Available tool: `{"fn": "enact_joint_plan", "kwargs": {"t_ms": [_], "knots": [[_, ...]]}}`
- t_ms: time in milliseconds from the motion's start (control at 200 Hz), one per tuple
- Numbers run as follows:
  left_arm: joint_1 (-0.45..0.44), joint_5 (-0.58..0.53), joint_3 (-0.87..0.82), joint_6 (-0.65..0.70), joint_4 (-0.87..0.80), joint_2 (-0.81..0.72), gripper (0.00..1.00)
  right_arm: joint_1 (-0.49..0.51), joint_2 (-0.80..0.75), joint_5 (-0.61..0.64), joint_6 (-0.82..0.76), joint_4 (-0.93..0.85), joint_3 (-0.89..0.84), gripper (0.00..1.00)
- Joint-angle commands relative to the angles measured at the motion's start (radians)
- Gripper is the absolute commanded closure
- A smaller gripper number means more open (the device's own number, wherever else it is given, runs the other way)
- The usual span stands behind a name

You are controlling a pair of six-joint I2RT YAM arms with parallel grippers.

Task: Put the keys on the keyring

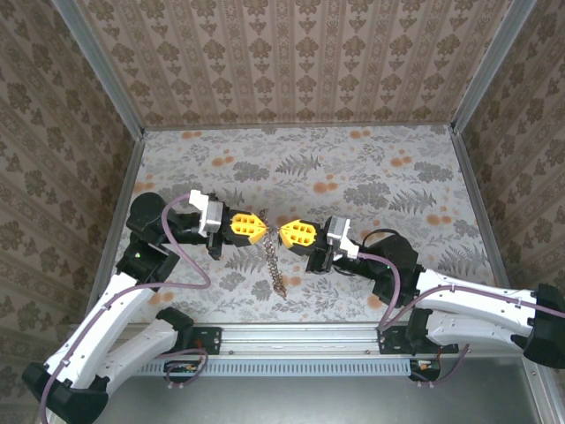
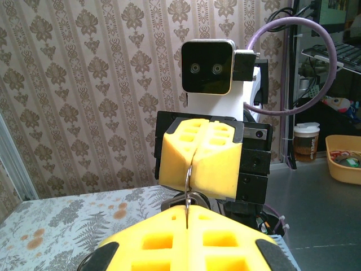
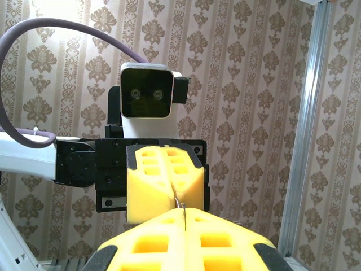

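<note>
Yellow gridded left tool (image 2: 186,214), right tool (image 1: 284,232) pinch dangling chain keyring (image 1: 276,265).

Both arms bend inward over the surface's (image 1: 380,177) middle, left tool (image 1: 263,231) facing right tool (image 1: 284,233), each clamped tight, tips nearly meeting.

Yellow left pincer (image 1: 262,230), fern-patterned table (image 1: 353,177) (orange spots)

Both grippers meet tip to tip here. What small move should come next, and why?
Probably hold the left gripper steady and ease the right gripper slightly back. Both are shut, fingertips nearly touching, on the top of the keyring, whose chain dangles below them. A small gap would expose whatever lies between them.
</note>
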Motion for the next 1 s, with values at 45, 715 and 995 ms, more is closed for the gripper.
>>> {"fn": "enact_joint_plan", "kwargs": {"t_ms": [45,715,995], "knots": [[0.006,0.002,0.009,0.023,0.024,-0.021,1.0,-0.006,-0.009,-0.02,0.026,0.019,0.027,1.0],[0.006,0.004,0.007,0.019,0.029,-0.023,1.0,-0.007,0.024,-0.029,0.04,0.015,0.044,1.0],[0.006,0.005,0.006,0.019,0.034,-0.022,1.0,-0.01,0.035,-0.029,0.045,0.009,0.051,1.0]]}}
